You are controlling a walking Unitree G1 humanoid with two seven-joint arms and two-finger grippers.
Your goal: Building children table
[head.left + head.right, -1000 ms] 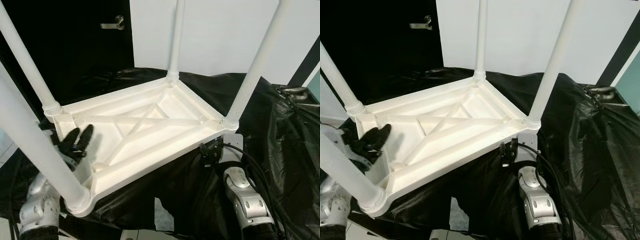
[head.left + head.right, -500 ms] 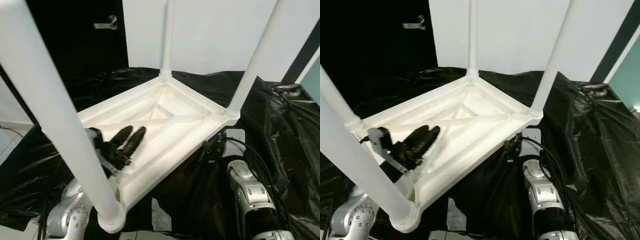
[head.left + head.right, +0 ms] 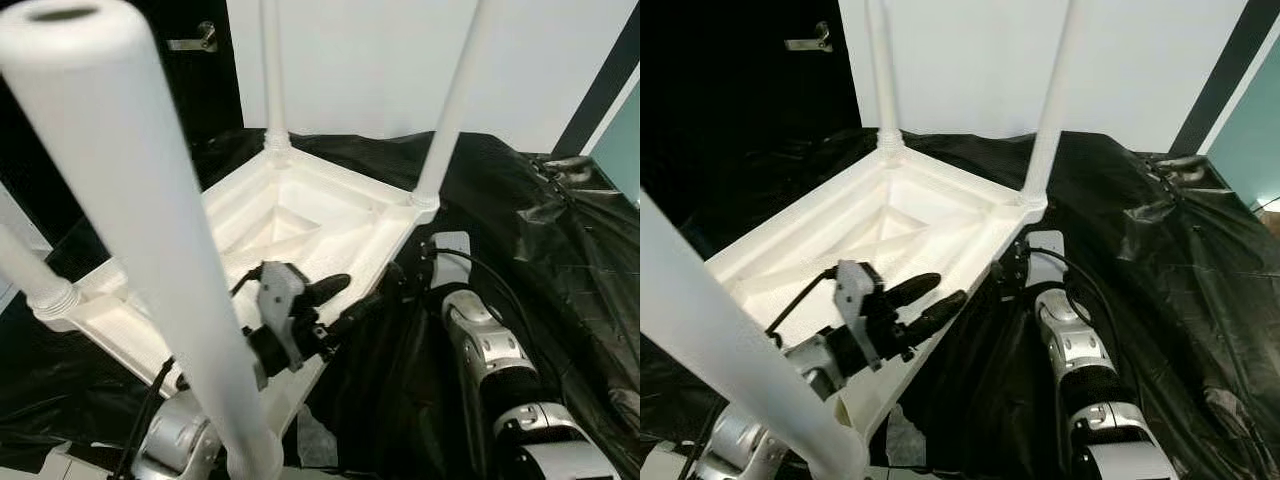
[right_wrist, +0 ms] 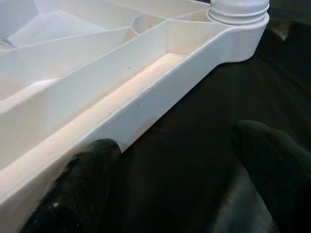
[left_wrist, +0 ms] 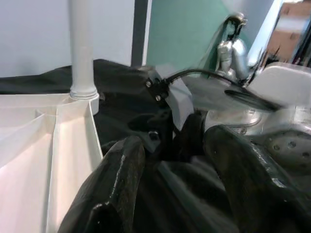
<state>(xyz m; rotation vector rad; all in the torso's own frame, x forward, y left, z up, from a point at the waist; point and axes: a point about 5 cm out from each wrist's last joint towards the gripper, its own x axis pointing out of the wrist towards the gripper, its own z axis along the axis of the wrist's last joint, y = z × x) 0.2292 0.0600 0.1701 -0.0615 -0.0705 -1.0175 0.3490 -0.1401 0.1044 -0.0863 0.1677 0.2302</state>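
Left eye view puts my left tool (image 3: 338, 300), fingers spread and empty, over the near right rim of the upturned table (image 3: 300, 215), while my right tool (image 3: 405, 285), also spread, waits just right of that rim, on the black sheet (image 3: 560, 250).

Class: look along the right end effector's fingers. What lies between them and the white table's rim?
Only black plastic sheeting. In the right wrist view, the right end effector is open, with the sheet stretching bare up to the table rim.
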